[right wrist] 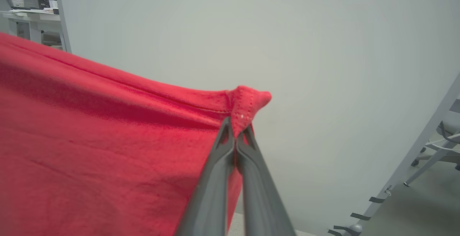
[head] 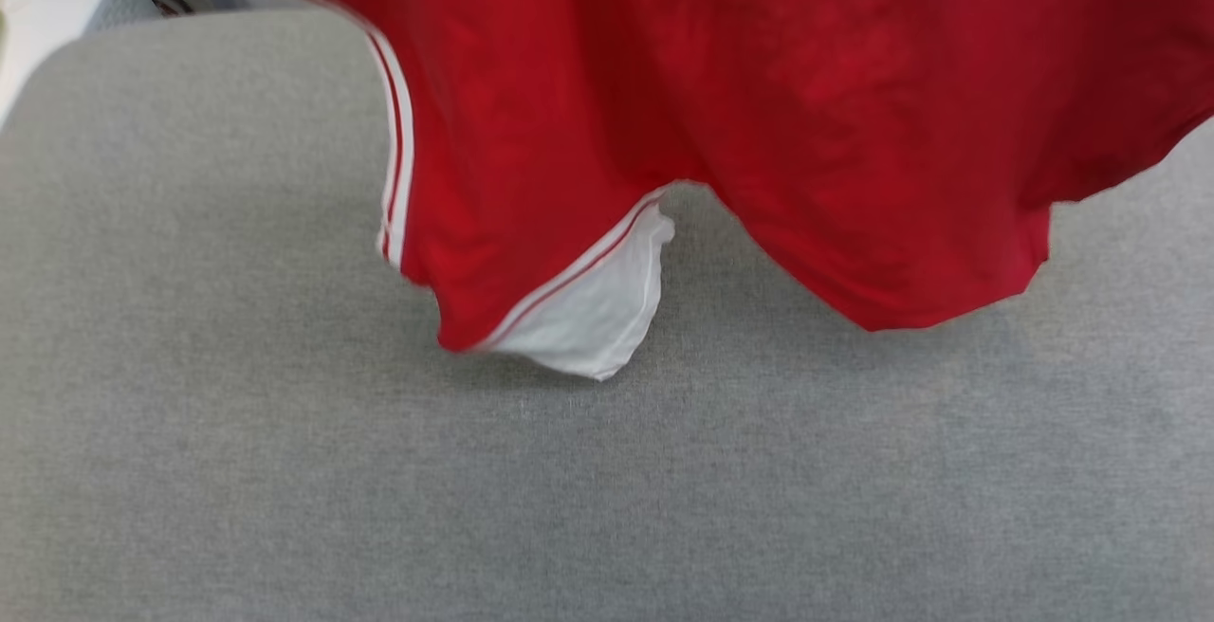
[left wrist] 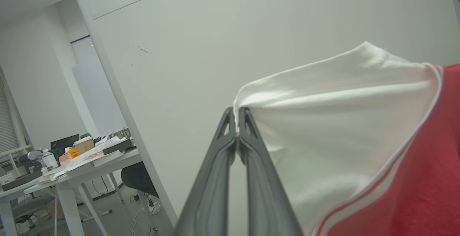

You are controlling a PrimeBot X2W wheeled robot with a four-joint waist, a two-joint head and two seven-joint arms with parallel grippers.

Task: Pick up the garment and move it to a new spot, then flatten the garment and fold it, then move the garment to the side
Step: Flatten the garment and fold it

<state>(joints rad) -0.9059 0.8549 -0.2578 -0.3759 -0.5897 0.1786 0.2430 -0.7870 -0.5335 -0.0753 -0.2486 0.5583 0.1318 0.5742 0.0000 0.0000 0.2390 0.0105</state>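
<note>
- The red garment [head: 759,129] hangs across the top of the head view, above the grey fabric-covered counter [head: 237,461].
- Its cloth sags in two lobes. The lobe on the robot's left ends in a white sleeve [head: 597,319], and the lobe on the right is plain red.
- Red-and-white striped trim [head: 396,157] runs down the garment's left edge and along the seam where the sleeve joins the body.
- The sleeve's lowest tip hangs close over the counter. Whether it touches the surface cannot be told, and the cloth's edges are slightly blurred.
- In the left wrist view, the left tool [left wrist: 236,115] has its two dark fingers pressed together on the edge of the white sleeve. The garment [left wrist: 341,121] stretches away from the tips to that view's right, white first, then the striped seam, then red.
- In the right wrist view, the right tool [right wrist: 235,126] is pinched closed on a stitched red corner of the garment [right wrist: 90,128]. The cloth is pulled taut away from it toward that view's left.
- A pale wall [right wrist: 287,31] stands behind the right tool, with part of an office chair [right wrist: 445,135] at the view's right edge.
</note>
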